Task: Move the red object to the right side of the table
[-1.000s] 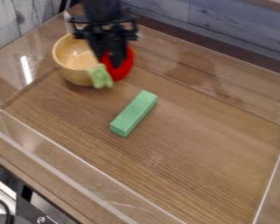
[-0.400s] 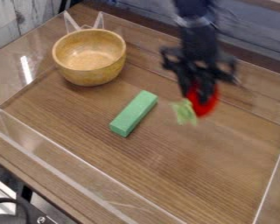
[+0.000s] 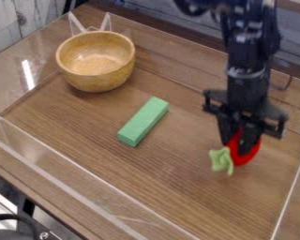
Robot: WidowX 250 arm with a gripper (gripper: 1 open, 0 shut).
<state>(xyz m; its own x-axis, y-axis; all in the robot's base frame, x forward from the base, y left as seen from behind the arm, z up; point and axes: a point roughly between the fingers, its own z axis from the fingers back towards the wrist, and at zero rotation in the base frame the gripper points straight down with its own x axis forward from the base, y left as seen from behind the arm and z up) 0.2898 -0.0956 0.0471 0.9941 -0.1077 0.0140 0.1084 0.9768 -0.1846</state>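
Observation:
The red object (image 3: 247, 156), a small rounded red toy with a light green leafy cap hanging toward the lower left, is held between the black fingers of my gripper (image 3: 247, 148). The gripper points almost straight down, shut on the toy, over the right part of the wood-grain table (image 3: 102, 178). The toy hangs at or just above the tabletop; I cannot tell whether it touches. The gripper's fingers hide the toy's upper part.
A wooden bowl (image 3: 97, 61) stands at the back left. A flat green rectangular block (image 3: 142, 122) lies near the middle, left of the gripper. Low clear plastic walls (image 3: 294, 202) edge the table, one close to the gripper on the right.
The gripper carried the red toy from beside the bowl at the back left across to the right side, passing behind the green block, and came lower. It stayed shut on the toy.

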